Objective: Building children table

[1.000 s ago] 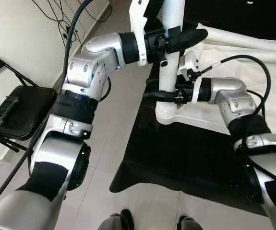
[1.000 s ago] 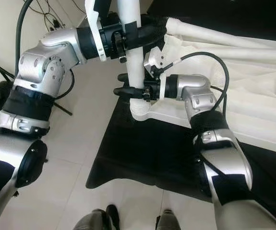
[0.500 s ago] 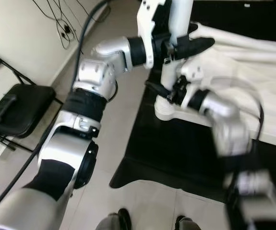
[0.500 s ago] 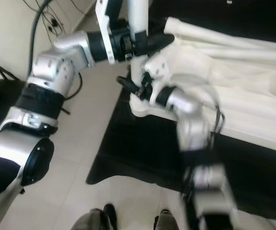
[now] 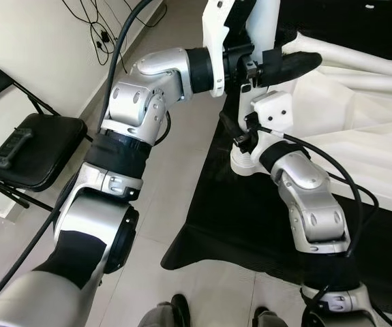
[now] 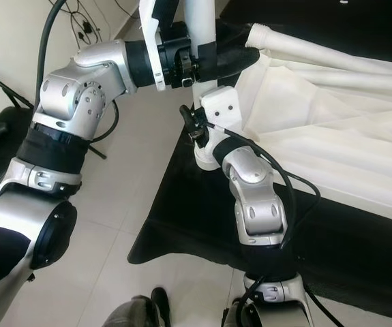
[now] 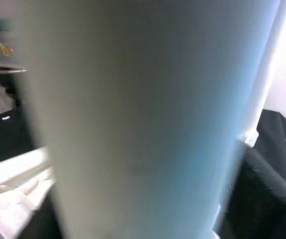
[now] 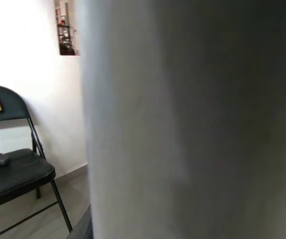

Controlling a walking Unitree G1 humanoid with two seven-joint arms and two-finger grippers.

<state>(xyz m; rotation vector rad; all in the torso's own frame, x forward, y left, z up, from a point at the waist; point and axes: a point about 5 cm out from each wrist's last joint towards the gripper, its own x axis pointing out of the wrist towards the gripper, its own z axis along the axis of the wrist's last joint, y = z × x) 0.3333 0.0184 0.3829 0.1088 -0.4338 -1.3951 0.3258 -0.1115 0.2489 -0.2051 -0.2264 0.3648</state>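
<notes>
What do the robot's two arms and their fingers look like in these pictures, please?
Both arms are built of rounded silver shells joined by black bands. The left arm ends in a white wrist plate and a black left gripper with long black fingers. The right arm carries a white block at its wrist, looped black cables, and a black right gripper.
</notes>
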